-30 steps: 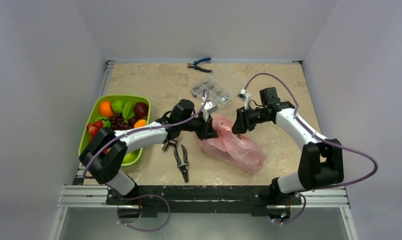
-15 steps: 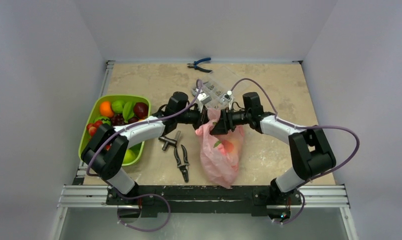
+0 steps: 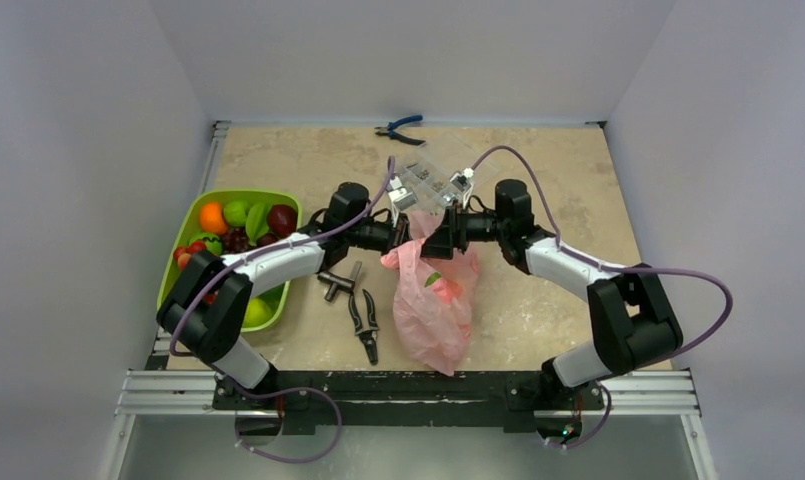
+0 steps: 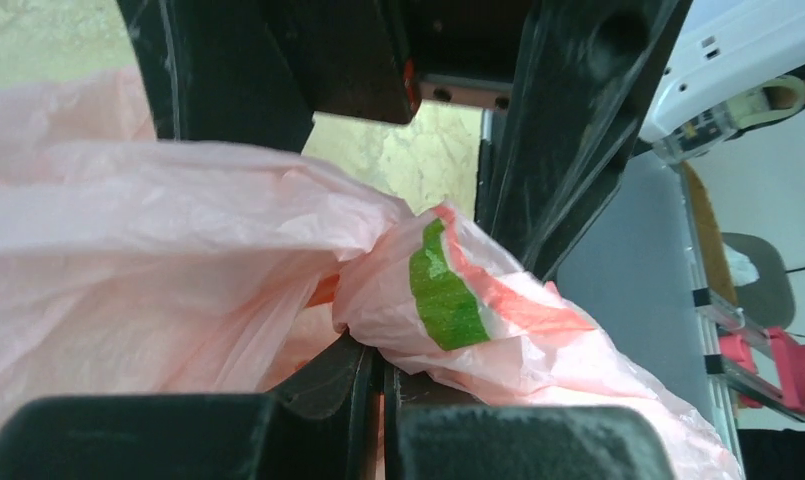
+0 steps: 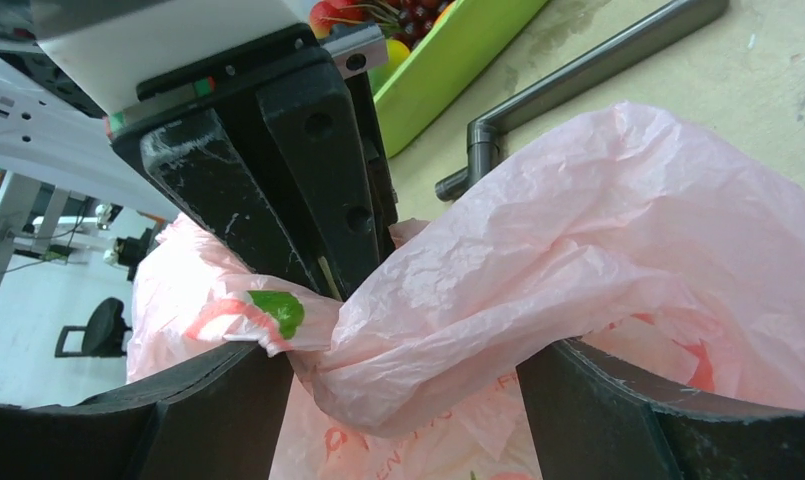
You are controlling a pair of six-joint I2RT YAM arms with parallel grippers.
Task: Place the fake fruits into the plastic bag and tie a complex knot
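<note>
The pink plastic bag [image 3: 433,305] hangs from where my two grippers meet and drapes down onto the table. My left gripper [image 3: 410,236] is shut on a fold of its film [image 4: 278,250], with the jaws [image 4: 383,375] nearly touching. My right gripper [image 3: 441,238] is open, and its wide-apart fingers straddle a bunched strand of the bag [image 5: 538,270]. Red and green patches show on the film. Several fake fruits [image 3: 240,225] lie in the lime-green tray [image 3: 181,268]. No knot shows.
Black pliers [image 3: 364,322] and a grey T-shaped tool [image 3: 340,283] lie just left of the bag. A clear box of small parts [image 3: 433,178] sits behind the grippers. Blue-handled pliers [image 3: 398,128] lie at the far edge. The tool's bar [image 5: 578,75] shows in the right wrist view.
The grippers have come together from apart. The bag, which slanted down to the right from my left gripper, has been raised slightly and now hangs between them, swung toward the centre.
</note>
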